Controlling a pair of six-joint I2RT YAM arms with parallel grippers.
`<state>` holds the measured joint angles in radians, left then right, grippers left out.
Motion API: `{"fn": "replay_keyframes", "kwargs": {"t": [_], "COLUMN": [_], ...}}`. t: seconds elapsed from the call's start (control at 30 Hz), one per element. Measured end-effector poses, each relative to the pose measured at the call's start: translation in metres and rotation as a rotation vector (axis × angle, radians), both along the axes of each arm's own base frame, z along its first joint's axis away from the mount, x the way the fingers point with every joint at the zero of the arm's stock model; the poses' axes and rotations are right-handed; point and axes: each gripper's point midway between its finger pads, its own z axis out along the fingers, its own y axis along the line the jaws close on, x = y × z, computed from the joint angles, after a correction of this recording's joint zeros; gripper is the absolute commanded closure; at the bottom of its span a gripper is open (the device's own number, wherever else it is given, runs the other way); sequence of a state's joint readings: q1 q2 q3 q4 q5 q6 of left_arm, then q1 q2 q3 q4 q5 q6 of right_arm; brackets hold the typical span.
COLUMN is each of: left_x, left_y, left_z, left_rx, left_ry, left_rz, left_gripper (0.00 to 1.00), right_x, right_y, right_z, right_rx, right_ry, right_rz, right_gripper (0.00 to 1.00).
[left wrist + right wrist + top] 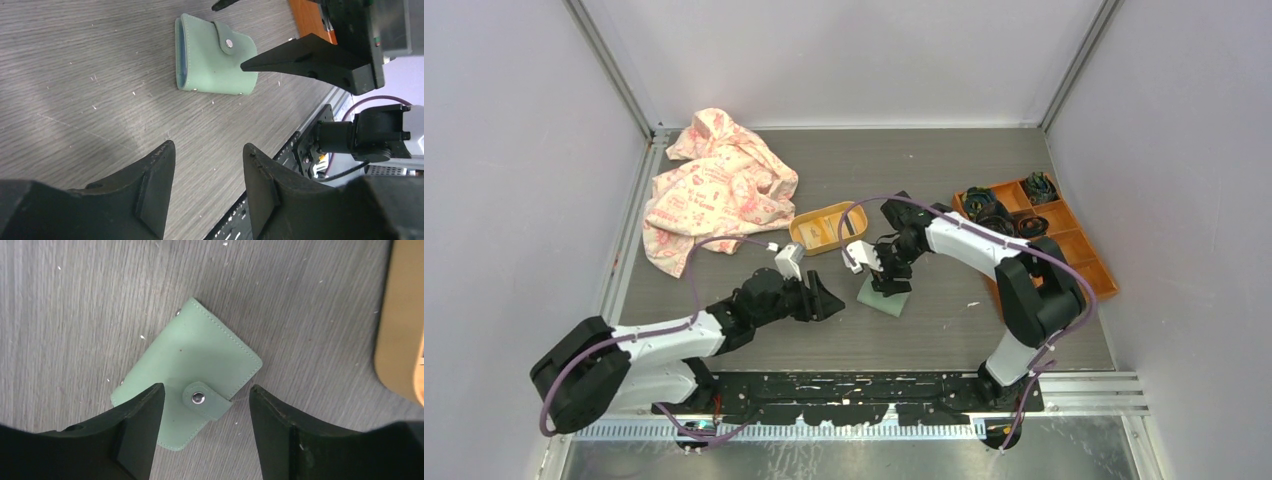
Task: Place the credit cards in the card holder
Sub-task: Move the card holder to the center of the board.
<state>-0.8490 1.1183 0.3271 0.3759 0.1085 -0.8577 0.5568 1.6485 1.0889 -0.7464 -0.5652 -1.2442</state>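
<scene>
Hovering directly over the closed card holder on the desk, the right tool is spread and empty — nearer than the left tool, likewise spread.

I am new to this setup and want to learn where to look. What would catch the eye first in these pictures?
First the sage-green card holder, closed with its snap fastened, lying flat at the table's middle with the open right gripper directly above it. The left gripper, also open, sits low just to the holder's left. A crumpled pink patterned cloth fills the far left corner.
</scene>
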Motion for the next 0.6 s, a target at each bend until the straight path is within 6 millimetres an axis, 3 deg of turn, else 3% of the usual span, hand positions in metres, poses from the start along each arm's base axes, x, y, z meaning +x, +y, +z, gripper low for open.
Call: {"fn": "replay_keyframes", "kwargs": {"t": [0.27, 0.43, 0.6], "left_x": [0.014, 0.025, 0.036], "left_y": [-0.013, -0.025, -0.038], "left_z": [-0.017, -0.017, -0.021], "left_rx": [0.020, 0.015, 0.014], "left_ry": [0.006, -0.005, -0.010], "left_rz": [0.013, 0.010, 0.009], "left_gripper": [0.49, 0.53, 0.55], "right_x": [0.002, 0.004, 0.003], "right_y": [-0.009, -0.012, -0.012], "right_z": [-0.018, -0.030, -0.030], "right_rx": [-0.068, -0.105, -0.107], "right_ry": [0.014, 0.062, 0.067], "right_rz": [0.040, 0.038, 0.043], "right_gripper": [0.48, 0.50, 0.57]}}
